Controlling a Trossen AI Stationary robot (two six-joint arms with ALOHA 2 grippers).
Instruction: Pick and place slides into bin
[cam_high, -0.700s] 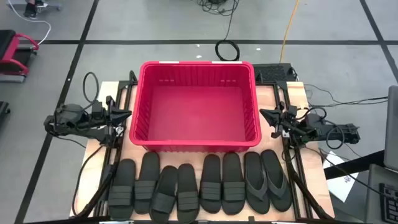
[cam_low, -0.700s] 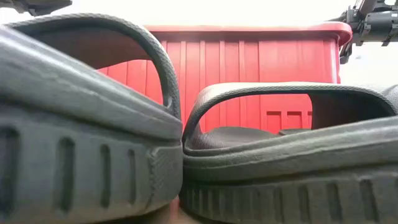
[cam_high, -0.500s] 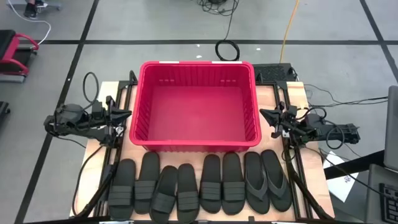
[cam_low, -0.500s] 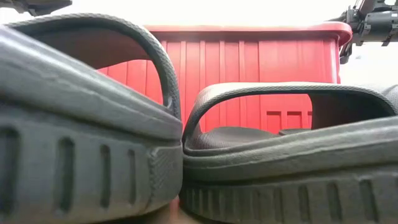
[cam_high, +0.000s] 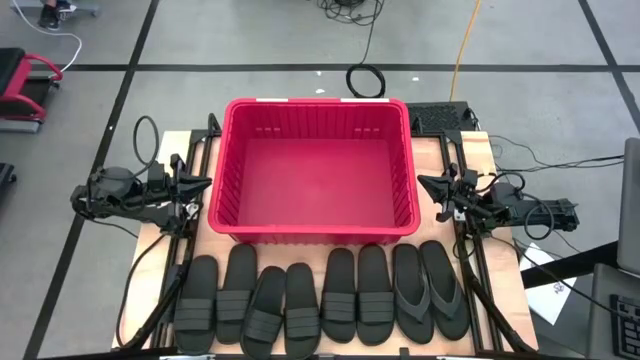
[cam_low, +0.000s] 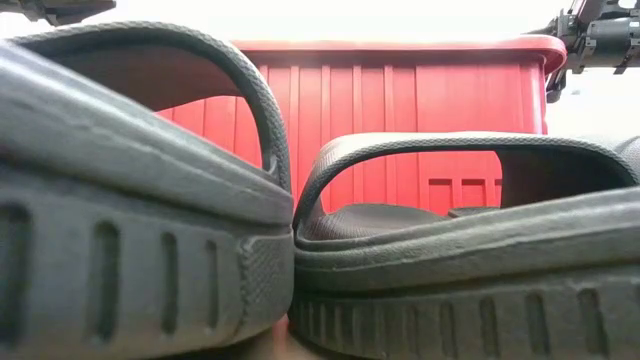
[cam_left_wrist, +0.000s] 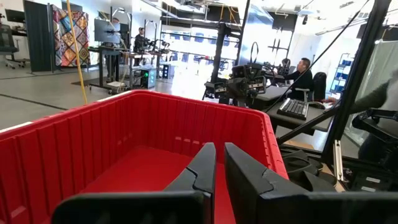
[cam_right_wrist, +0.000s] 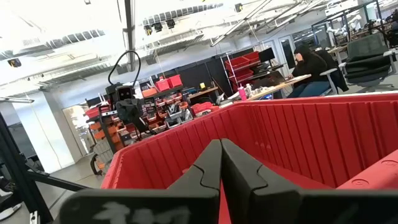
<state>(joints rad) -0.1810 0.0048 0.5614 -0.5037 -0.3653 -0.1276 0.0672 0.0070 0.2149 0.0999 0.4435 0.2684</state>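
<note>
Both hands, left (cam_high: 204, 183) and right (cam_high: 424, 183), closed, flank bin (cam_high: 315, 232); slides (cam_high: 320, 297) lie nearer.

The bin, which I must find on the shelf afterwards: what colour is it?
Red; the bin shows best in the high view.

**Over my right fingers: the red bin and the workshop behind**

My right gripper (cam_right_wrist: 220, 163) sits low in the foreground, its two dark fingers (cam_right_wrist: 202, 171) pressed together with no gap between the tips. Just past them stretches the red bin (cam_right_wrist: 298, 134), its ribbed inner wall running across and its thick rim (cam_right_wrist: 373, 176) curving in close beside me. Beyond the far rim I see the other arm (cam_right_wrist: 129, 102), dark, upright, with a looped cable above it. Farther off stand shelves of red crates (cam_right_wrist: 165, 84), and a person (cam_right_wrist: 311, 68) in dark clothes sits at a desk.
</note>
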